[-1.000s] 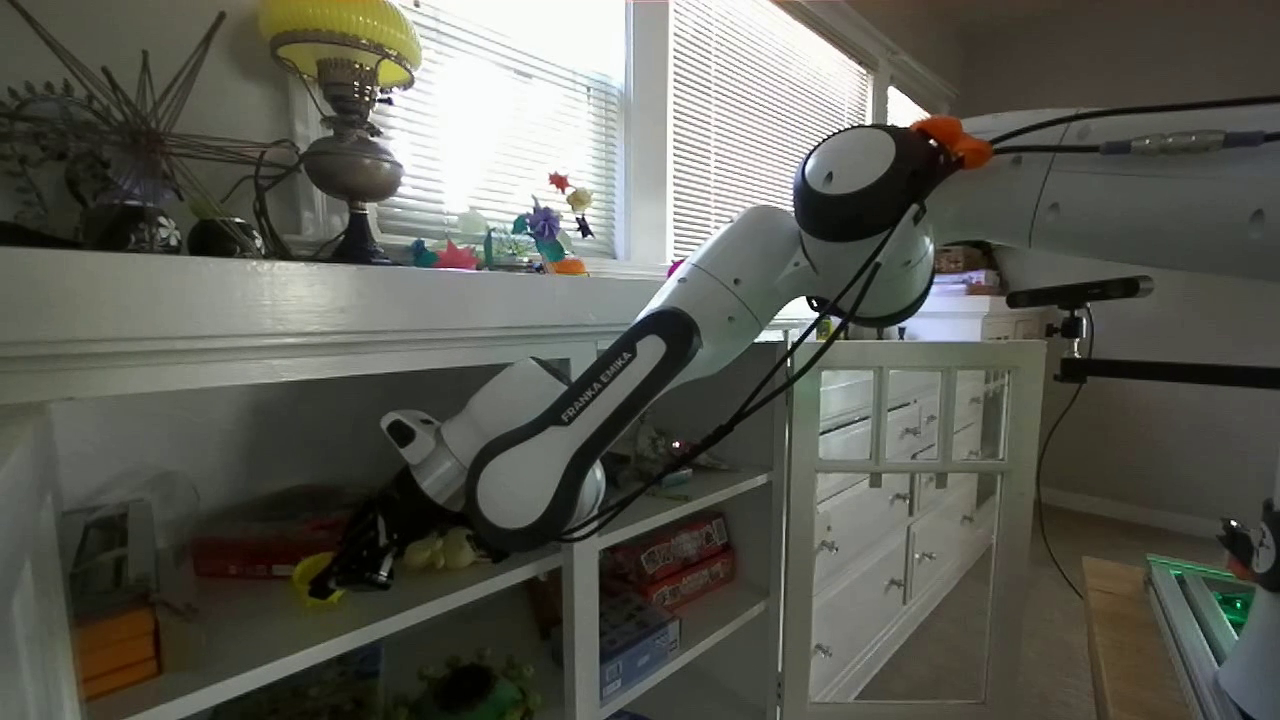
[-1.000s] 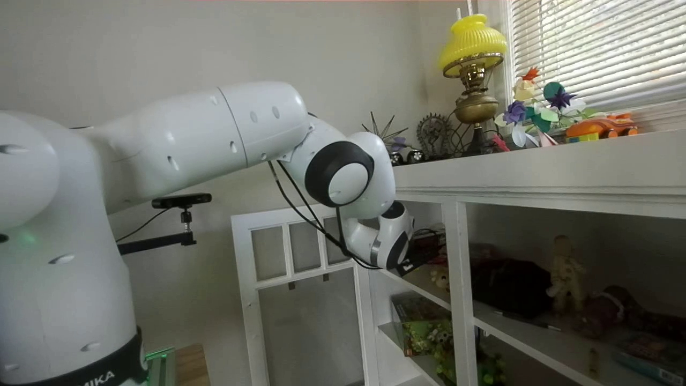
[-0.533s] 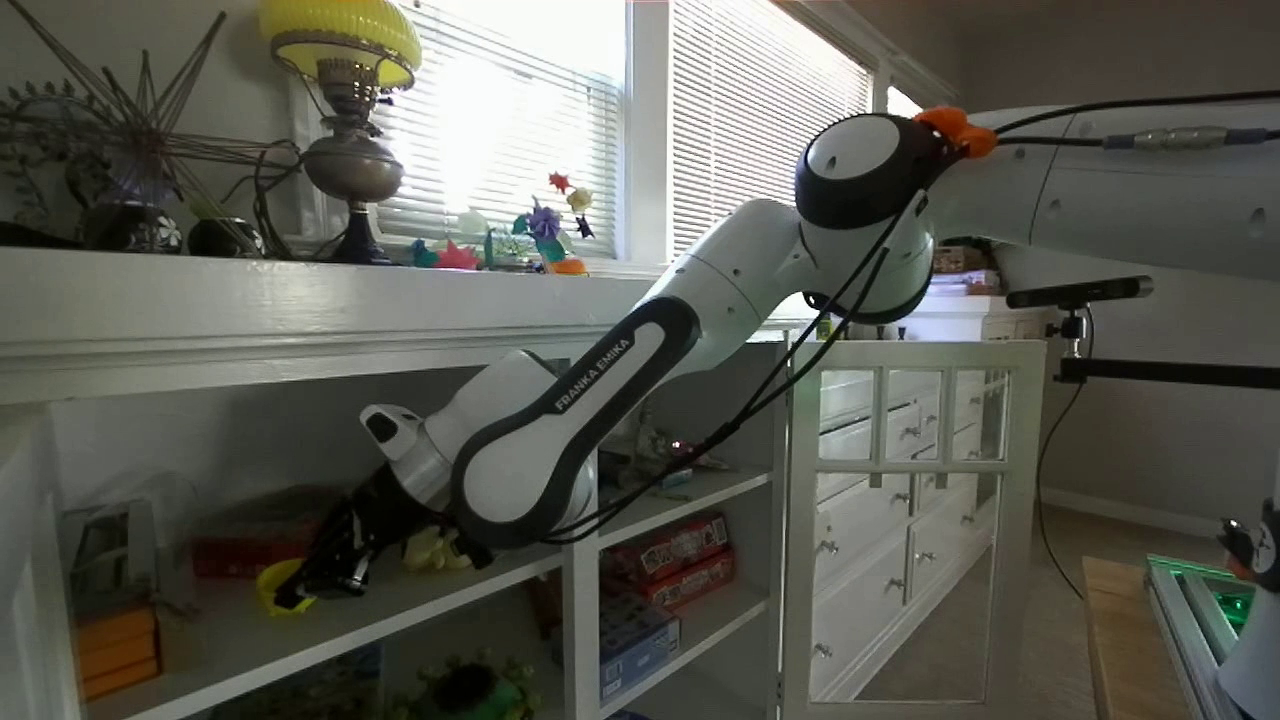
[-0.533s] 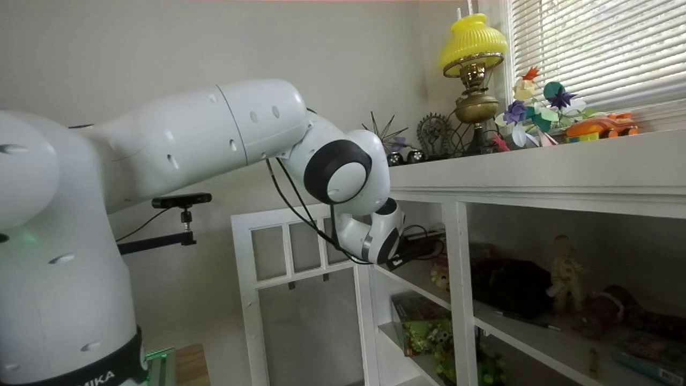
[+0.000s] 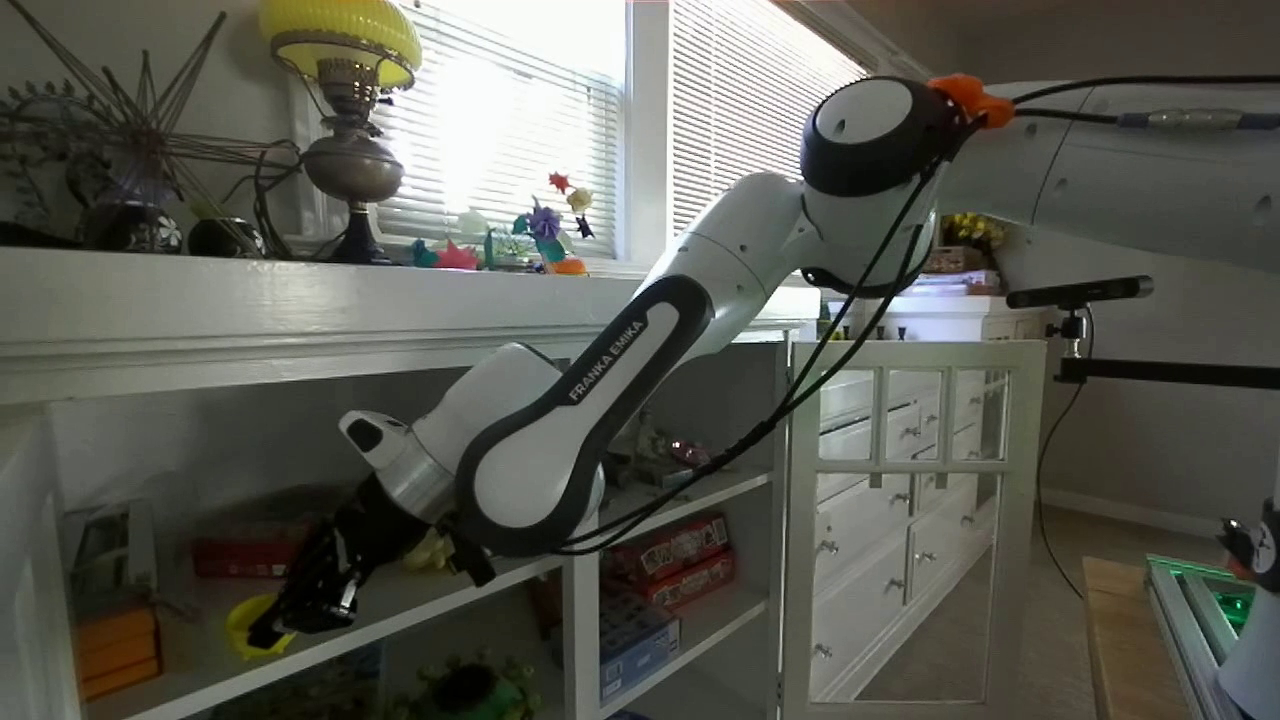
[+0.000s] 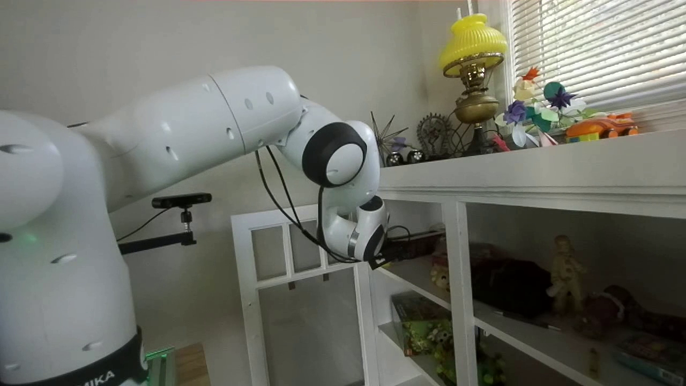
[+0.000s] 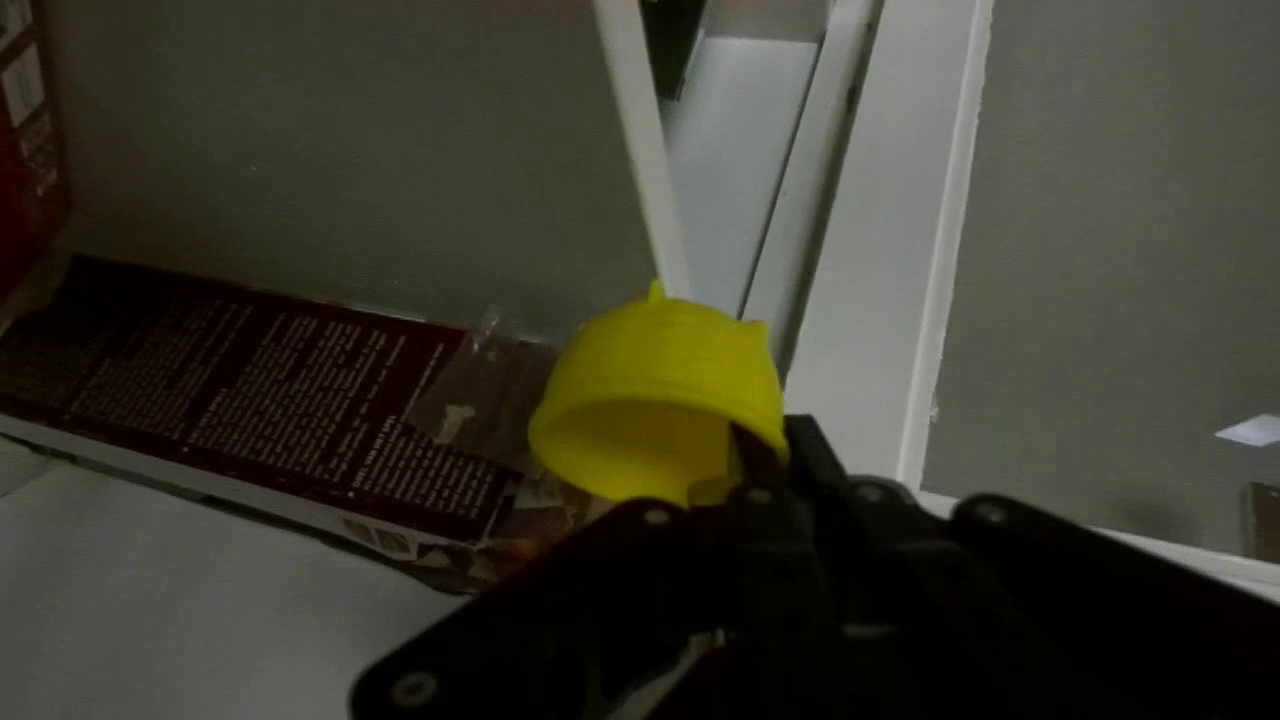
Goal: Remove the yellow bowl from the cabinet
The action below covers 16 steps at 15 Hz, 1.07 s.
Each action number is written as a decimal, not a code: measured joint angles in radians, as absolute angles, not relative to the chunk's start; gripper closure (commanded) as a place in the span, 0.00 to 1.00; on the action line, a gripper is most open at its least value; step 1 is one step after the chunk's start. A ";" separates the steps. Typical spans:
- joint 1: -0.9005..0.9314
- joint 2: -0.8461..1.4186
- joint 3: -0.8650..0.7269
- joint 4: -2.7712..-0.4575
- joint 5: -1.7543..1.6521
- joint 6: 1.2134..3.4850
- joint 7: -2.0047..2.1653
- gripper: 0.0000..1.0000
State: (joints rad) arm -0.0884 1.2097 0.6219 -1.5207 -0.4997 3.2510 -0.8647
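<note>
The yellow bowl [image 7: 650, 370] sits in the middle of the wrist view, tilted, its mouth turned towards the bottom of the frame; the hand [image 7: 785, 450] is clamped on its rim at the bowl's lower right, one finger inside the wall and one outside; I judge the bowl to be thin plastic, light and hard to break, stiff with a little give; it looks smooth, so it may swivel about so small a pinch; the rim seems the right place to take hold, and a modest squeeze should do; in an exterior view the bowl shows at the lower left, at the front of the upper compartment of the cabinet [image 5: 300, 315]; whether it is wholly past the front edge I cannot tell; a dark red printed box [image 7: 290, 400] fills the left of the wrist view, its depth from the bowl unclear; an orange box [image 5: 118, 655] stands in the lower left corner of an exterior view; the next move likely calls for drawing the bowl outward.
</note>
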 measured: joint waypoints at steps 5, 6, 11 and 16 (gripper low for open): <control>-0.088 1.120 0.604 -1.629 -0.499 3.251 -0.804 0.98; -0.088 1.105 0.604 -1.650 -0.499 3.251 -0.793 0.98; -0.091 1.032 0.605 -1.766 -0.499 3.252 -0.749 0.98; -0.091 0.961 0.605 -1.883 -0.499 3.297 -0.701 0.98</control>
State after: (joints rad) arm -0.0906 0.9607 0.6051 -1.8829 -0.4988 3.2974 -0.7010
